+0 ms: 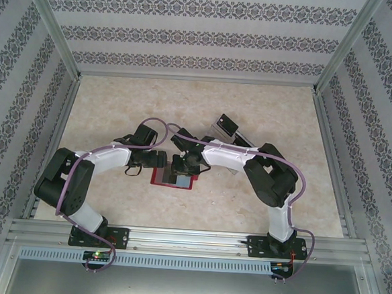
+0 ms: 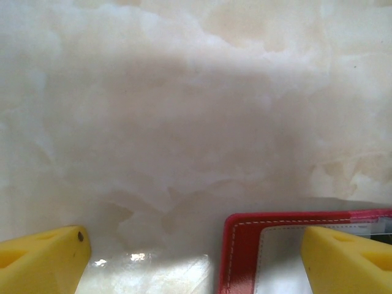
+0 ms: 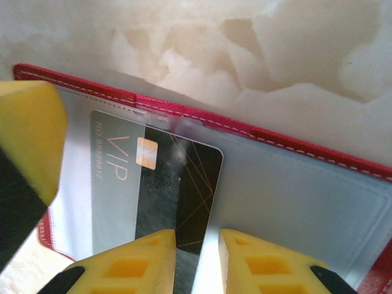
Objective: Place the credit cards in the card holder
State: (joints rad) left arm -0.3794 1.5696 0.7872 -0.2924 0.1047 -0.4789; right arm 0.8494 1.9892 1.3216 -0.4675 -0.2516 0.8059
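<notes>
I am watching a "VIP" credit card (image 3: 160,184) sitting half inside the red card holder (image 3: 294,196); left gripper (image 2: 193,245) is gaping wide at the holder's corner; right gripper (image 3: 197,245) is hanging over the card, grip I cannot tell.

open card holder (image 1: 160,179) at table (image 1: 118,108) centre, credit card (image 3: 153,184) partly in its pocket, rack (image 1: 226,125) behind-right

Top view: red leather-like folding wallet (image 1: 173,182) partly covered by left gripper (image 1: 156,159) and right gripper (image 1: 183,165). What lies on it is too small to tell.
Left wrist view: wallet (image 2: 242,245) cut off at the near and right edges.
Right wrist view: black rectangular card (image 3: 190,184), left half veiled under translucent pocket (image 3: 78,184). Its near edge is hidden between the right gripper (image 3: 197,239) fingers, so the grip is undeterminable.
</notes>
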